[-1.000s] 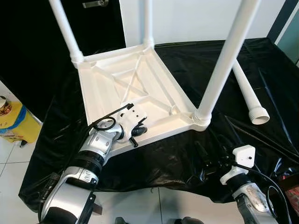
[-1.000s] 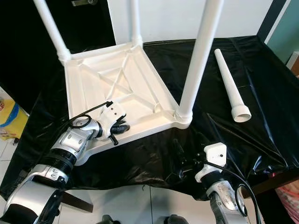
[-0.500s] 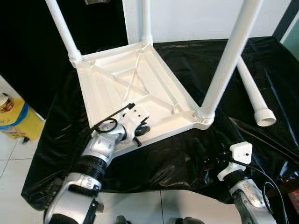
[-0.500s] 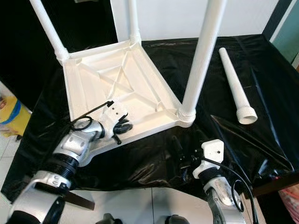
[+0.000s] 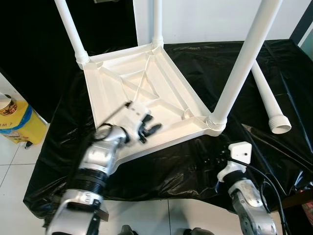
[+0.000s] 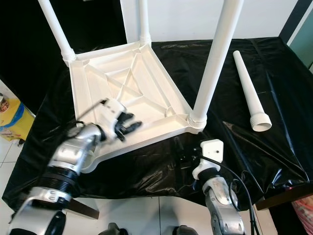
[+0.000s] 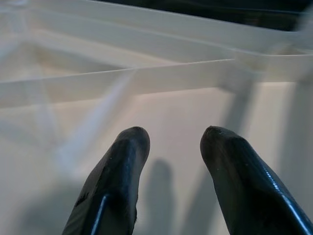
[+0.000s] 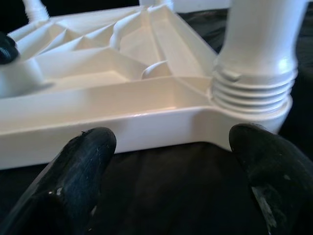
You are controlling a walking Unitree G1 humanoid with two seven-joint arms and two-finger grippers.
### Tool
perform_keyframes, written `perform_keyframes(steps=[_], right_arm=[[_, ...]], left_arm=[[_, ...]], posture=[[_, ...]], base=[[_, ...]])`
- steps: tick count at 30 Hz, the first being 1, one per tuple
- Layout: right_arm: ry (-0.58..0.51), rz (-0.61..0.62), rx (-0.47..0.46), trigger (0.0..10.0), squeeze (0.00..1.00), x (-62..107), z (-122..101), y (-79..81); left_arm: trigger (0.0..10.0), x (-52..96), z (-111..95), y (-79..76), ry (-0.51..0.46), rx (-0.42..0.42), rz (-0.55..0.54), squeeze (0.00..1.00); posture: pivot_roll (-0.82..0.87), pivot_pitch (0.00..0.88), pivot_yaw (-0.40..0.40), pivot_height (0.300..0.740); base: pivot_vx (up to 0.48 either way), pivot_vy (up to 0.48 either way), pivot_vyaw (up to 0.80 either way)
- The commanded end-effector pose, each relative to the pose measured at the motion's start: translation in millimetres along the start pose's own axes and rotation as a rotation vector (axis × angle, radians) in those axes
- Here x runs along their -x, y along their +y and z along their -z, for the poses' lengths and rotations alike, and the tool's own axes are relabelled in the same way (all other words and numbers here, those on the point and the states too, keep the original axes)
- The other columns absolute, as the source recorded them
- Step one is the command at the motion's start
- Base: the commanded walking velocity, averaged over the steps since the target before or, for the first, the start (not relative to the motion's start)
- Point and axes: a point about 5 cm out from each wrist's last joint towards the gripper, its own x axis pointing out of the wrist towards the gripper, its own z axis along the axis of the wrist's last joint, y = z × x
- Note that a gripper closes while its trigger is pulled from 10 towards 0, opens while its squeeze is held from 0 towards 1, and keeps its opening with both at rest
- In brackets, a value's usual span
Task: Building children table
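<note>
1. The left gripper (image 5: 149, 128) hovers over the near part of the upturned white tabletop (image 5: 132, 93), above its ribbed underside; its two black fingers (image 7: 117, 171) stand a narrow gap apart and hold nothing.
2. The right gripper (image 6: 185, 152) sits low at the worktop's near edge, just in front of the tabletop's near right corner; its fingers (image 8: 80, 166) are spread wide, with nothing between them, and point at that corner.
3. The tabletop lies upside down on the worktop (image 5: 195, 63), which is draped in a glossy black sheet (image 6: 274, 152). It forms a shallow tray of raised walls and crossing ribs; nothing lies inside it.
4. Three white legs stand screwed into its corners: one at the near right corner (image 5: 239, 63), with a threaded collar at its foot, one at the far left corner (image 5: 71, 29), and one at the far right corner (image 5: 156, 22).
5. A fourth leg (image 6: 249, 90) lies loose on the sheet toward the worktop's right edge, well apart from the tabletop, its wide threaded end nearest the robot.
6. Left of the worktop, on the pale tiled floor (image 5: 14, 161), sits a yellow and blue container (image 5: 14, 127). A white wall (image 5: 205, 19) rises behind the worktop.
</note>
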Motion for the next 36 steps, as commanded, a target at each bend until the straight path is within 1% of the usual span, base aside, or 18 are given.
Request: perform_keyframes(steps=[1,5,9,10,11,14,17,18,19,20,21,23,26,29,31,32,34,36], right_arm=[[0.027,0.005,0.011,10.0,0.00,1.1,4,-1.1],[0.045,0.005,0.037,10.0,0.00,-4.2,5,-2.6],[0.047,0.007,0.042,10.0,0.00,-4.9,5,-2.8],[0.046,0.007,0.041,10.0,0.00,-6.9,5,-3.5],[0.046,0.007,0.041,10.0,0.00,-6.9,5,-3.5],[0.048,0.006,0.036,10.0,0.00,-12.3,4,-4.6],[0.048,0.006,0.036,10.0,0.00,-12.3,4,-4.6],[0.052,0.007,0.032,10.0,0.00,-13.4,5,-4.7],[0.052,0.007,0.032,10.0,0.00,-13.4,5,-4.7],[0.056,0.007,0.030,10.0,0.00,-14.9,5,-4.7],[0.056,0.007,0.030,10.0,0.00,-14.9,5,-4.7],[0.059,0.000,0.034,10.0,0.00,-18.0,6,-4.5],[0.061,-0.005,0.037,10.0,0.00,-18.9,6,-4.4],[0.070,-0.007,0.045,10.0,0.00,-20.5,7,-6.5],[0.101,-0.001,0.056,10.0,0.00,-23.5,11,-7.8],[0.101,-0.001,0.056,10.0,0.00,-23.5,11,-7.8],[0.128,0.006,0.057,10.0,0.00,-26.5,15,-7.4],[0.132,0.005,0.052,10.0,0.00,-27.5,16,-6.8]], left_arm=[[10.0,0.2,0,0.7,-0.010,0.007,-0.012,0.00],[10.0,19.2,-2,28.5,-0.013,-0.035,-0.099,0.00],[10.0,21.6,-2,31.3,-0.010,-0.040,-0.106,0.00],[10.0,27.5,1,40.2,0.025,-0.088,-0.136,0.00],[10.0,27.5,1,40.2,0.025,-0.088,-0.136,0.00],[10.0,44.4,10,63.0,0.126,-0.237,-0.214,0.00],[10.0,44.4,10,63.0,0.126,-0.237,-0.214,0.00],[10.0,48.4,13,67.0,0.161,-0.283,-0.227,0.00],[10.0,48.4,13,67.0,0.161,-0.283,-0.227,0.00],[10.0,52.8,17,70.7,0.198,-0.326,-0.239,0.00],[10.0,52.8,17,70.7,0.198,-0.326,-0.239,0.00],[10.0,60.4,25,76.1,0.264,-0.396,-0.249,0.00],[10.0,62.3,27,77.5,0.279,-0.406,-0.249,0.00],[10.0,63.4,31,73.6,0.294,-0.434,-0.202,0.00],[10.0,60.6,35,61.8,0.296,-0.447,-0.116,0.00],[10.0,60.6,35,61.8,0.296,-0.447,-0.116,0.00],[10.0,58.3,40,49.0,0.303,-0.461,-0.032,0.00],[10.0,57.8,42,44.8,0.306,-0.470,-0.005,0.00]], posture=[[-0.03,0.063,-0.009,0.740],[-0.03,0.065,-0.019,0.740],[-0.03,0.065,-0.019,0.740],[-0.03,0.070,-0.025,0.740],[-0.03,0.070,-0.025,0.740],[-0.03,0.077,-0.025,0.740],[-0.03,0.077,-0.025,0.740],[-0.03,0.077,-0.027,0.740],[-0.03,0.077,-0.027,0.740],[-0.03,0.076,-0.025,0.740],[-0.03,0.076,-0.025,0.740],[-0.03,0.076,-0.022,0.740],[-0.03,0.076,-0.022,0.740],[-0.03,0.075,-0.020,0.740],[-0.02,0.074,-0.019,0.740],[-0.02,0.074,-0.019,0.740],[-0.02,0.072,-0.019,0.740],[-0.02,0.071,-0.020,0.740]], base=[[0.000,0.000,0.00],[0.000,0.000,0.00],[0.000,0.000,0.00],[0.000,0.000,0.00],[0.000,0.000,0.00],[0.000,0.000,0.00],[0.000,0.000,0.00],[0.000,0.000,0.00],[0.000,0.000,0.00],[0.000,0.000,0.00],[0.000,0.000,0.00],[0.000,0.000,0.00],[0.000,0.000,0.00],[0.000,0.000,0.00],[0.000,0.000,0.00],[0.000,0.000,0.00],[0.000,0.000,0.00],[0.000,0.000,0.00]])
